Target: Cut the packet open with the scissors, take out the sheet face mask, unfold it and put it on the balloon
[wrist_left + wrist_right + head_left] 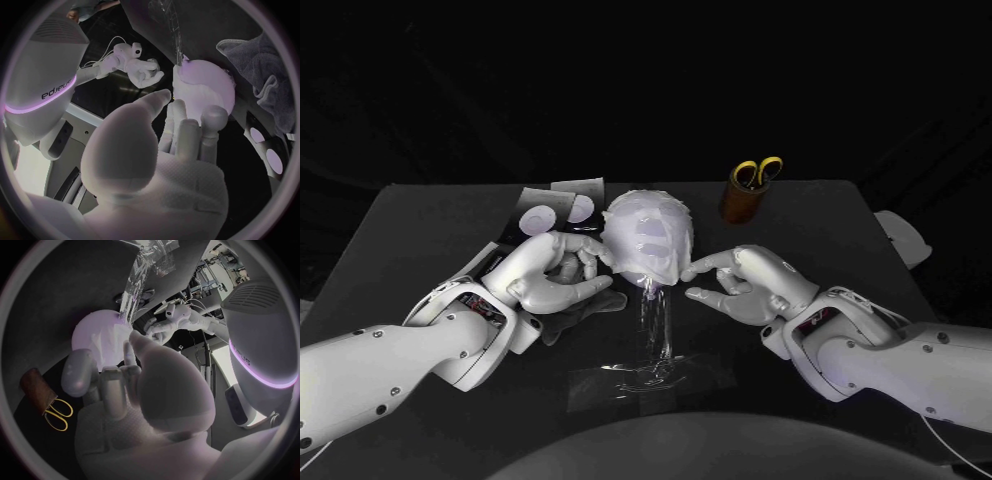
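Black table, seen from the head camera, with both white arms reaching in from the near corners.

Left hand: set against the left flank of the balloon. In the left wrist view its fingers lie narrowly together with their tips on the balloon, the thumb standing free; nothing is clasped.

Right hand: at the balloon's near right side, forefinger and thumb slightly apart at the lower edge of the sheet mask. It cannot be told whether they nip that edge.

The balloon stands at the table's centre, between the two hands, with the white sheet mask draped over its upper face.

Clear crinkled film: trails from the balloon's near end down onto the table.

Dark cloth: on the table beneath the left hand.

Opened packet: lies flat, just left of the balloon, on its far side.

Brown holder: upright, to the far right of the balloon, with the yellow-handled scissors standing in it.
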`<action>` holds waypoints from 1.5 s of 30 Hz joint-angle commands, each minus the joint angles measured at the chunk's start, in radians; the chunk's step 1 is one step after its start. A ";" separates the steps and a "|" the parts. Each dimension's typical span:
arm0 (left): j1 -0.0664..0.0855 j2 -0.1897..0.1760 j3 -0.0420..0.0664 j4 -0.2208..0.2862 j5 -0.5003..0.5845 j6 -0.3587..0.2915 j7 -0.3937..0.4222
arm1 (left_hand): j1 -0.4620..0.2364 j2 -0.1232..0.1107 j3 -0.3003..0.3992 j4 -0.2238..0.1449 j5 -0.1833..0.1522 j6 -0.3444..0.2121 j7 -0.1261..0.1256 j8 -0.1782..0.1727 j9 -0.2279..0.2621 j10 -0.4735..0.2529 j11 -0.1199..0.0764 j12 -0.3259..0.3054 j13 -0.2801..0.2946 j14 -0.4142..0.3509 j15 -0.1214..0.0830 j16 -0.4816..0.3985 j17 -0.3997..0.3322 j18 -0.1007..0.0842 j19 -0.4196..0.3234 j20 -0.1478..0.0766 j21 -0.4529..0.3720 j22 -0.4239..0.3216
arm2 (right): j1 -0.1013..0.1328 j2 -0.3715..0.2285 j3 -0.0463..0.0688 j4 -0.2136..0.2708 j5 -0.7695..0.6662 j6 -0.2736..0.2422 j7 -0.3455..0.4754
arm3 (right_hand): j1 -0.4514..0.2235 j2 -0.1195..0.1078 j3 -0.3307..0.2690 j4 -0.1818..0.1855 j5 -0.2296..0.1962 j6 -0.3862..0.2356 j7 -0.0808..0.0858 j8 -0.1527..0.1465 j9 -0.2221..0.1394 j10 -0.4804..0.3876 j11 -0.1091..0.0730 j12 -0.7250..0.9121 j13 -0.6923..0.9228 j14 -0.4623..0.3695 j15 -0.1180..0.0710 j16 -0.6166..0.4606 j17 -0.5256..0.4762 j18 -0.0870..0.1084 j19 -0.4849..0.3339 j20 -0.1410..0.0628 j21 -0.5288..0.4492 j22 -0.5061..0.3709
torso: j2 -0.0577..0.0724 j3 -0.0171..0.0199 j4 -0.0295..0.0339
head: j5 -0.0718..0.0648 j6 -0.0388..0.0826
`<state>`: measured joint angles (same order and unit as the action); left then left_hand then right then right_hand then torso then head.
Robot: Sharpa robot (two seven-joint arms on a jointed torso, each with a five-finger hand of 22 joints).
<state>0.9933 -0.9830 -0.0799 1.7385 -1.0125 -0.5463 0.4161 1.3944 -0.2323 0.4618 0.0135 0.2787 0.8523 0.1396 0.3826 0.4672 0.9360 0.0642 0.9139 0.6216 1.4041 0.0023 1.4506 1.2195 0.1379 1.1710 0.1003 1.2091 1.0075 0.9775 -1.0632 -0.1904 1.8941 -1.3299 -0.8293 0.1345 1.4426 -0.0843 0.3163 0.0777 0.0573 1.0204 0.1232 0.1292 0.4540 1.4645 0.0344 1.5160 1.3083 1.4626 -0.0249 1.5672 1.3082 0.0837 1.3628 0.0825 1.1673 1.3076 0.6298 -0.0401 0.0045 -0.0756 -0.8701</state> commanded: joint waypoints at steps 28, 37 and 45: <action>0.000 0.067 0.000 -0.026 -0.054 0.056 -0.186 | 0.012 -0.002 0.021 0.048 -0.007 -0.044 0.015 -0.118 -0.115 0.041 0.007 0.064 -0.007 0.096 0.005 0.070 0.182 -0.049 0.139 0.004 0.142 0.196 | 0.005 0.076 0.003 0.005 -0.114 0.000 -0.126 | -0.033 -0.001 0.073 -0.005 -0.004 -0.054 0.038 -0.068 -0.063 0.088 0.038 0.006 0.235 0.108 0.026 0.004 0.263 0.007 0.000 0.019 -0.004 0.004 | 0.001 -0.0007 0.0011 | 0.009 -0.003; 0.000 0.081 0.000 -0.035 -0.070 0.075 -0.233 | 0.013 0.003 0.023 0.052 -0.006 -0.035 0.014 -0.124 -0.122 0.057 0.006 0.093 0.024 0.102 0.004 0.075 0.193 -0.052 0.150 0.003 0.154 0.213 | 0.016 0.094 0.004 0.000 -0.124 0.000 -0.159 | -0.043 -0.001 0.084 -0.004 -0.004 -0.067 0.043 -0.068 -0.076 0.088 0.042 0.006 0.235 0.108 0.031 0.004 0.263 0.007 -0.001 0.023 -0.006 0.004 | 0.001 -0.0016 0.0011 | 0.012 -0.003; -0.001 0.093 -0.001 -0.045 -0.111 0.110 -0.322 | 0.009 0.008 0.024 0.060 -0.006 -0.039 0.017 -0.137 -0.132 0.047 0.008 0.096 0.022 0.102 0.005 0.075 0.193 -0.053 0.151 0.003 0.158 0.216 | 0.023 0.100 0.005 0.000 -0.125 0.001 -0.161 | -0.044 -0.001 0.086 -0.004 -0.004 -0.069 0.044 -0.068 -0.078 0.088 0.043 0.006 0.235 0.108 0.031 0.004 0.263 0.007 -0.001 0.024 -0.006 0.005 | 0.001 -0.0019 0.0013 | 0.013 -0.003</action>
<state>0.9931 -0.8934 -0.0807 1.6931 -1.0898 -0.4755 0.1616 1.4028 -0.2316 0.4859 0.0678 0.2751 0.8135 0.1532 0.2512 0.3358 0.9850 0.0698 1.0060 0.6451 1.4617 0.0108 1.5194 1.3080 0.0989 1.3153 0.1003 1.3622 1.2224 1.0003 -0.9644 -0.1861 1.8929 -1.4353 -0.8314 -0.0138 1.4091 -0.0853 0.3965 0.0743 0.0575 0.9587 0.1661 0.0652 0.3771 1.4648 0.0701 1.5205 1.3073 1.4663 0.0001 1.5638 1.3081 0.0766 1.3608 0.0989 1.1661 1.3079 0.6305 -0.0420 0.0058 -0.0631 -0.8727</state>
